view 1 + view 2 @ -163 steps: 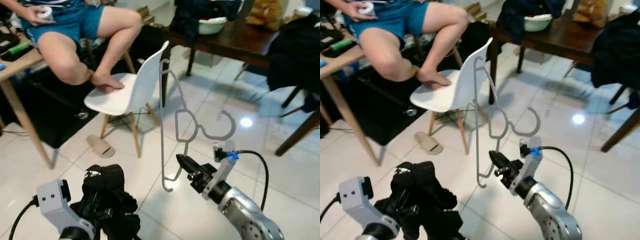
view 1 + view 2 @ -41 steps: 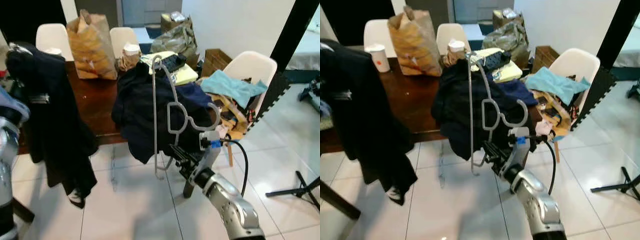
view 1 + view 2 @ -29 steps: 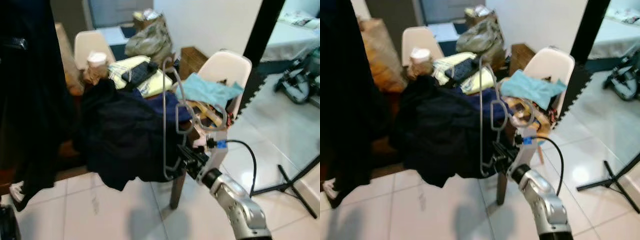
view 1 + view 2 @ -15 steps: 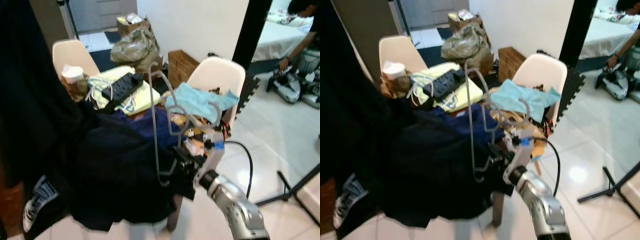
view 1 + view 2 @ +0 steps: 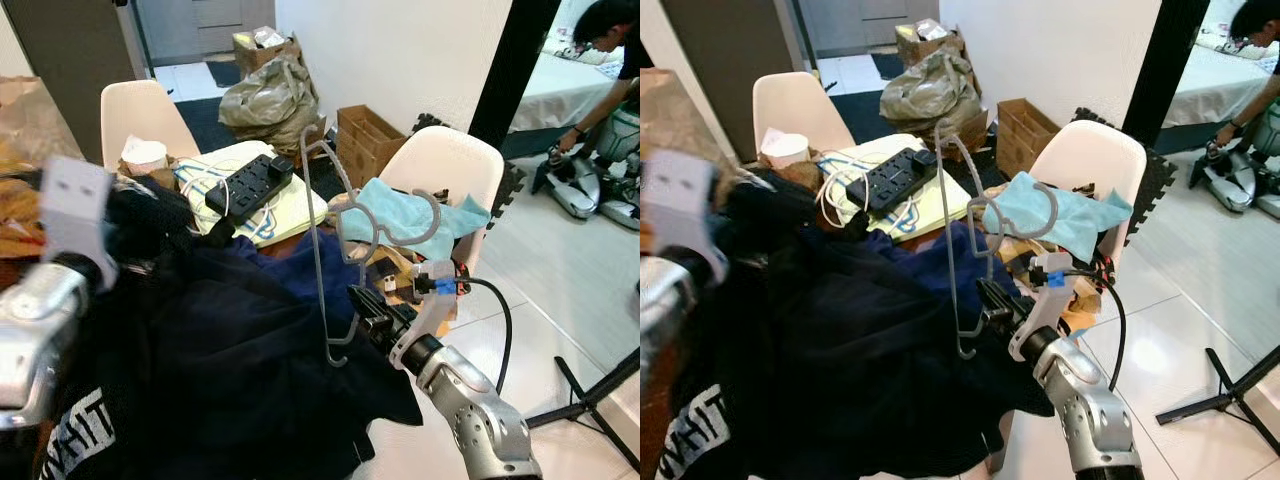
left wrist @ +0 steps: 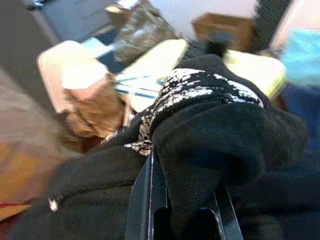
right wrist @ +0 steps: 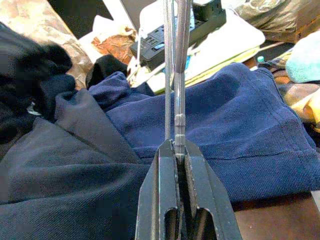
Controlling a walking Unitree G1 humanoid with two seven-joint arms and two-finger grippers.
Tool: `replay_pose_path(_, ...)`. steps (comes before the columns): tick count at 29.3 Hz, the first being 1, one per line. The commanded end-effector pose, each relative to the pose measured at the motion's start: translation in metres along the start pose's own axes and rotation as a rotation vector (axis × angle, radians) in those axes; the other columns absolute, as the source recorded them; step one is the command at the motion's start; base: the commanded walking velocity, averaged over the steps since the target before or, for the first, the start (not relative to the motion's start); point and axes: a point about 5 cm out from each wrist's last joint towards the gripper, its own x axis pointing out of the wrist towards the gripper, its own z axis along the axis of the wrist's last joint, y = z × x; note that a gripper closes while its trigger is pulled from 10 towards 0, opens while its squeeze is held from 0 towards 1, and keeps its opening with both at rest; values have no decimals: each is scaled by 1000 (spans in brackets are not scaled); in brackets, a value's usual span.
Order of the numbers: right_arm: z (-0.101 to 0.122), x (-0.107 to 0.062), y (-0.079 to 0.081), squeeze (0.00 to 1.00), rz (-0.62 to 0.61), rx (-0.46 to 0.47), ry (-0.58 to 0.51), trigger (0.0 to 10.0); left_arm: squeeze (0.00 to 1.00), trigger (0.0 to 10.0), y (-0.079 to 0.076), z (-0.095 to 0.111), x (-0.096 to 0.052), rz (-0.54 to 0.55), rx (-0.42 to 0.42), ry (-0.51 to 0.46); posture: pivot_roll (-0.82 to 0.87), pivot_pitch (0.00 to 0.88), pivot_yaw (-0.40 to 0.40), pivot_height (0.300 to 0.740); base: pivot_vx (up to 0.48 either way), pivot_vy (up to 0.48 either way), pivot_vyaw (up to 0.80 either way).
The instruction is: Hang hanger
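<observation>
Right gripper is raised in front of the robot, fingers clamped together on the lower end of a grey wire hanger. In the right wrist view the two black fingers pinch the hanger's thin rods between them, with no gap visible. The hanger stands roughly upright above the gripper, its long bar rising toward the top, and its hook curls out to the robot's right. It hangs free in the air, in front of a white chair draped with a light blue cloth. Left gripper is held up at the robot's left, closed on a bunched black garment with white print. The fabric is wedged between the fingers and spills over them. In the head views the left arm is blurred. A dark navy garment lies heaped below both arms, over a table edge. Behind it a black power strip rests on a pale yellow pad, with a paper cup and a second white chair further back. A cardboard box and a stuffed plastic bag sit on the floor by the wall. A person bends over at far right, near a bed.
</observation>
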Motion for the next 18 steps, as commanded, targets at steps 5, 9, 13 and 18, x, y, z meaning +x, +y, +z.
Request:
replay_pose_path(5,-5,-3,-3,0,-22,17,25,10000,1000,10000,-27,-12,-4,-134,67,40,-6,76,18,740,0,0,0)
replay_pose_path(9,-4,-3,-5,0,-30,41,9,10000,1000,10000,-39,-19,-11,-238,149,79,-9,73,21,740,0,0,0)
replay_pose_path(13,1,-4,-11,0,-56,124,-42,10000,1000,10000,-24,-26,-22,-294,294,169,-13,74,24,740,0,0,0)
replay_pose_path(18,3,-5,-14,0,-72,163,-67,10000,1000,10000,-1,-8,-25,-250,274,141,-10,71,22,740,0,0,0)
